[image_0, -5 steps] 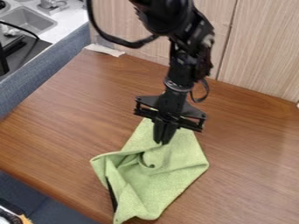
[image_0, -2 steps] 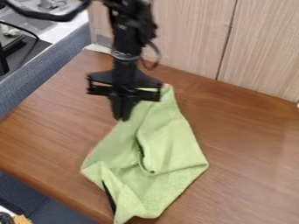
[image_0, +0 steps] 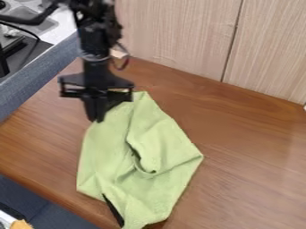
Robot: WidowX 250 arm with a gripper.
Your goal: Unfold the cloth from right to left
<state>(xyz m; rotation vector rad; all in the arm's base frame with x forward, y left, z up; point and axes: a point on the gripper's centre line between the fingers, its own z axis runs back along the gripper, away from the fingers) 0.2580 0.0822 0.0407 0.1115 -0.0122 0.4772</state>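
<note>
Table: brown wood grain, set at a slant across the view. Wall: pale wood panels with a dark upright seam, behind the table. Cloth: light green, lying on the table from near its middle to the near edge; partly spread, with a curled fold at its centre and a small dark spot at the fold's lower end. Arm: black, entering at upper left. Divider: blue-grey, along the table's left side. Gripper: black, pointing down at the cloth's upper left edge — fingers together, clamped on the cloth. Sink: grey, upper left corner, beyond the divider. Strip: black, narrow — along the cloth's lower left edge.
</note>
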